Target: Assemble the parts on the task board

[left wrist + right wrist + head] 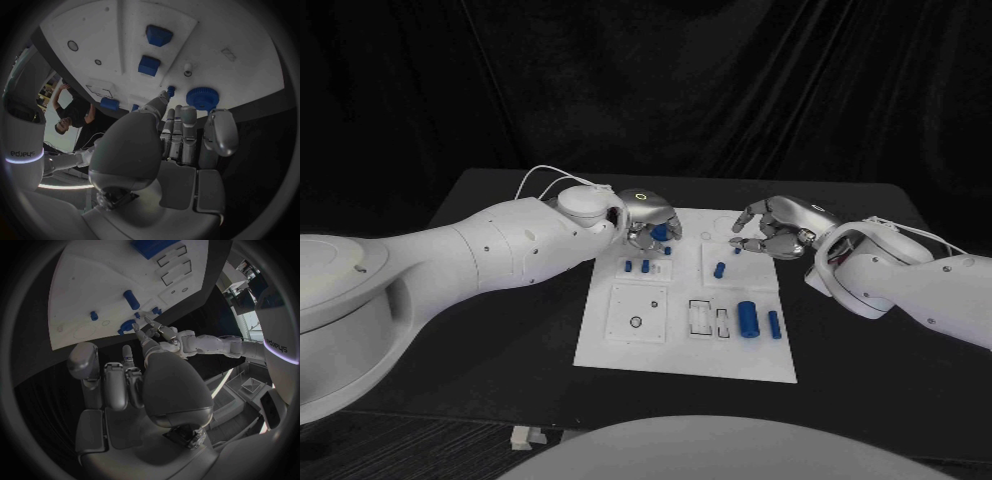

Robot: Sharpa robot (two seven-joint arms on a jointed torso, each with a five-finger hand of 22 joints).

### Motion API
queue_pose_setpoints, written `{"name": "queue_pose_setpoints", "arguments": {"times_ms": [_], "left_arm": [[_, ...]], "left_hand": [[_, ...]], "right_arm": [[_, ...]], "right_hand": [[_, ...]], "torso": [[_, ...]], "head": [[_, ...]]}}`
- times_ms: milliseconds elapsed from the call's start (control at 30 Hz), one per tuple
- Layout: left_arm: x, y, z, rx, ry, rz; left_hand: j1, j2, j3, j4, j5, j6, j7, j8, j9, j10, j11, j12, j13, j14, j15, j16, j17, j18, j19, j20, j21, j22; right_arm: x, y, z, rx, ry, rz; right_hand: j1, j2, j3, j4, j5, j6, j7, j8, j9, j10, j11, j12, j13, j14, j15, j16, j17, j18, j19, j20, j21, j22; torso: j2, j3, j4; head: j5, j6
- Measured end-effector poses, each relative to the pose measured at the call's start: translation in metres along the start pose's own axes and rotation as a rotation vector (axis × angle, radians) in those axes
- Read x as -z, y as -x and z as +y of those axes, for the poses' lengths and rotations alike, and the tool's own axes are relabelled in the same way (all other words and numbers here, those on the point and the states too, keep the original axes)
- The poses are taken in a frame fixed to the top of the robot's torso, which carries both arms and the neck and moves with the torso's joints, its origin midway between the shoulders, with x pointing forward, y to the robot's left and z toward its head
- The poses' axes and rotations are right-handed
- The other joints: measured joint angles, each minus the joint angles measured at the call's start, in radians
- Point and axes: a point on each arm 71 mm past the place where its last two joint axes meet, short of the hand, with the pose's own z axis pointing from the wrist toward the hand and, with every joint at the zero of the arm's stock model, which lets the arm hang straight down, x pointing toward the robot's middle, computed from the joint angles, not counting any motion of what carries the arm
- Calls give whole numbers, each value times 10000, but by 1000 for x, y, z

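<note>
- The task board (635,345) is a flat white plate in the middle of the black table (488,340), marked with dark outlines of rectangles and small circles.
- The parts are small and blue. On the near right of the board lie two long cylinders (750,320), side by side; further back a short peg (720,269) stands alone, and two small pegs (638,267) stand close together.
- My left wrist view shows a toothed blue gear (202,98) at the board's edge, just beyond my fingertips, and two blocky blue pieces (149,65) further in.
- My left hand (646,222) hangs over the far left corner of the board, fingers pointing down at the parts there; whether it grips anything I cannot tell.
- My right hand (777,230) hovers at the far right edge, fingers apart and loosely curled, holding nothing.
</note>
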Motion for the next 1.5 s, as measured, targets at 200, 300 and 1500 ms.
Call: {"name": "queue_pose_setpoints", "arguments": {"times_ms": [200, 300, 1500], "left_arm": [[-2, -2, 0, 36, 76, 127], [-2, -5, 1, 67, 115, 204], [-8, -23, -4, 169, 50, -46]], "left_hand": [[1, 0, 53, -8, 0, 182, 70, 1, -5, 0, 0, 0, 16, -73, -2, -34, -75, 0, 0, 0, -19, 0], [1, -1, 83, 17, 0, 380, 140, 75, -5, 0, 0, 0, 38, -73, -2, -34, -73, 1, 0, 0, -39, -1], [197, 192, 955, -137, 389, 1476, 247, 225, -286, 1650, -29, -892, -600, 494, 7, 365, 39, -156, 381, -59, 624, -2]], "right_arm": [[0, 0, 0, -3, -2, -3], [0, 0, 0, -4, -1, -5], [-3, -2, 3, -4, 62, 10]], "right_hand": [[0, 0, 0, 0, 0, 0, 0, 0, 0, 0, 0, 0, 0, 0, 0, 0, 0, 0, 0, 0, 0, 0], [0, 0, 0, 0, 0, 0, 0, 0, 0, 0, 0, 1, -1, 0, 0, 0, 0, 0, 0, 0, 0, -1], [0, 0, 0, 0, -1, 0, 0, 0, -7, -37, 37, 3, -4, 27, 27, 0, 0, 0, 0, 0, 1, -5]], "torso": [[-11, -5, 16], [-11, -7, 20], [-9, -4, 12]], "head": [[-83, 0], [-107, 0], [-215, 0]]}}
